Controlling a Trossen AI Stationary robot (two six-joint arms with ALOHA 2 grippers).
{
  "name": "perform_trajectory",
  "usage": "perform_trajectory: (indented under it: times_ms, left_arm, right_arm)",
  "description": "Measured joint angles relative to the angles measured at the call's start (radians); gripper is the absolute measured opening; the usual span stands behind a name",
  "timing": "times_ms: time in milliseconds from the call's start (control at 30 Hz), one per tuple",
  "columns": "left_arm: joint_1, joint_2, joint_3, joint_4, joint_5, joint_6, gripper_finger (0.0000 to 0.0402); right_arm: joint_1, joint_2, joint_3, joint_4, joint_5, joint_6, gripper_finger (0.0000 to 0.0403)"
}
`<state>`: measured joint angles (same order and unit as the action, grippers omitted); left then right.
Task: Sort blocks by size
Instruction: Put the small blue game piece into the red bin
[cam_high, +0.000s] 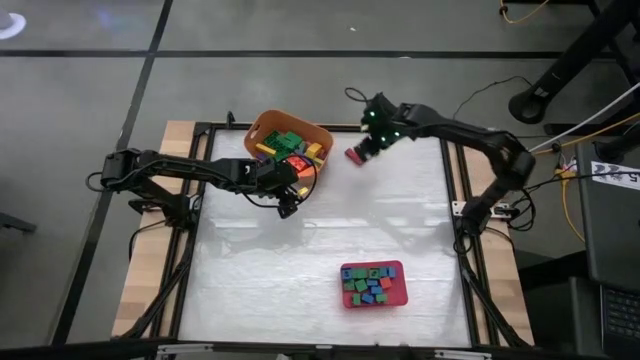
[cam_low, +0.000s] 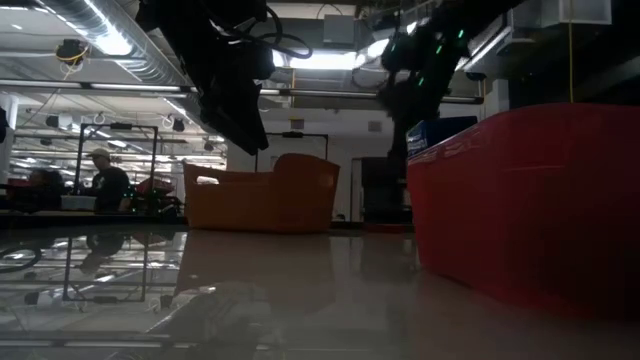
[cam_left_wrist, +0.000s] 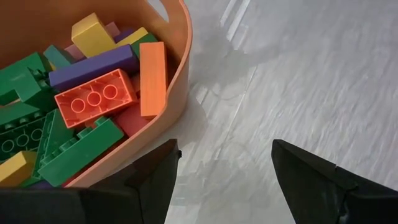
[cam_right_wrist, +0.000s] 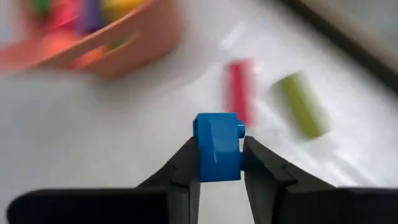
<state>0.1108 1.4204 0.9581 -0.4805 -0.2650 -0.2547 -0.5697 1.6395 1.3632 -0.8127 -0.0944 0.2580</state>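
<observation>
**Blue block pinched above the table's far edge**

Blue block (cam_right_wrist: 217, 146): the right gripper (cam_right_wrist: 219, 163) has its two fingers (cam_right_wrist: 180, 171) closed on the sides of this small brick, which stands well proud of the tips. On the table beyond it lie a red block (cam_right_wrist: 239, 90) and a green block (cam_right_wrist: 300, 104), side by side and apart. In the overhead view the right gripper (cam_high: 370, 140) sits at about one o'clock on the table, just right of the orange tub (cam_high: 262, 128).

The left gripper (cam_high: 290, 195) hovers at about eleven o'clock, beside the tub's near rim, its fingers (cam_left_wrist: 317, 180) spread wide and holding nothing. The tub is heaped with long bricks, green, purple, yellow and an orange brick (cam_left_wrist: 94, 99) among them.

The red tray (cam_high: 398, 270), at about five o'clock, holds a layer of small blocks (cam_high: 368, 285).

The hold looks shallow, so a quick swing could twist the brick or let it slip. If it belongs with the small pieces, the way to the tray looks free; the left arm stays beside the tub, well clear of that line. A careless set-down near the two loose blocks could knock them toward the table's edge.
</observation>
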Motion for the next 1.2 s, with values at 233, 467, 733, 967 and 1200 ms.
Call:
perform_trajectory:
  times_ms: [233,467,733,967,1200]
  left_arm:
    - [0.000,0.000,0.000,0.001,0.000,-0.005,0.0244]
    - [0.000,0.000,0.000,0.002,0.000,-0.012,0.0244]
    - [0.000,0.000,0.000,0.004,0.000,-0.022,0.0244]
    - [0.000,0.000,-0.001,0.006,0.000,-0.037,0.0244]
    - [0.000,0.000,-0.001,0.016,0.000,-0.038,0.0244]
  right_arm:
    - [0.219,-0.126,0.000,-0.189,-0.161,0.033,0.0103]
    - [0.536,-0.136,0.000,-0.228,-0.161,0.096,0.0097]
    - [0.808,-0.117,0.000,-0.220,-0.098,0.174,0.0103]
    - [0.924,-0.095,0.000,-0.152,-0.090,0.243,0.0114]
    - [0.957,-0.074,0.000,-0.142,-0.081,0.243,0.0134]
